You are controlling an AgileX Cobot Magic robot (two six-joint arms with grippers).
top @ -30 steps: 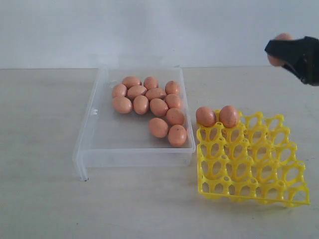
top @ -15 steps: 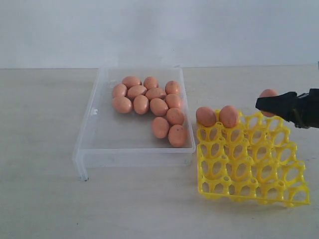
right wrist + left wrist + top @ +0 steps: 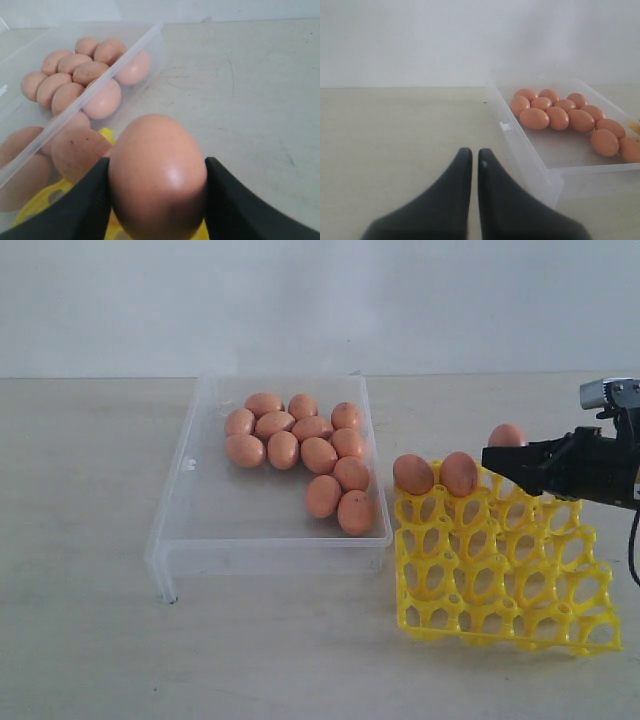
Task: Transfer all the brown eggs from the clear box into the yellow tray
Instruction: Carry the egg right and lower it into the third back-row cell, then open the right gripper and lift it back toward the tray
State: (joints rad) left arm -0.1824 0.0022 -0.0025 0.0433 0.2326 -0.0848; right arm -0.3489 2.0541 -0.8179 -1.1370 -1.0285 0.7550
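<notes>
Above the yellow tray (image 3: 402,612), right claw (image 3: 500,458) grips an egg (image 3: 507,433) beside two seated eggs (image 3: 459,472).

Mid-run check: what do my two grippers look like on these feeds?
Both are matte black. The left gripper has two smooth fingers tapering from broad bases to rounded tips, one with a small pale spot near its tip. The right gripper has similar black wedge-shaped fingers, a grey camera housing above its body and a thin dark cable hanging behind.
</notes>
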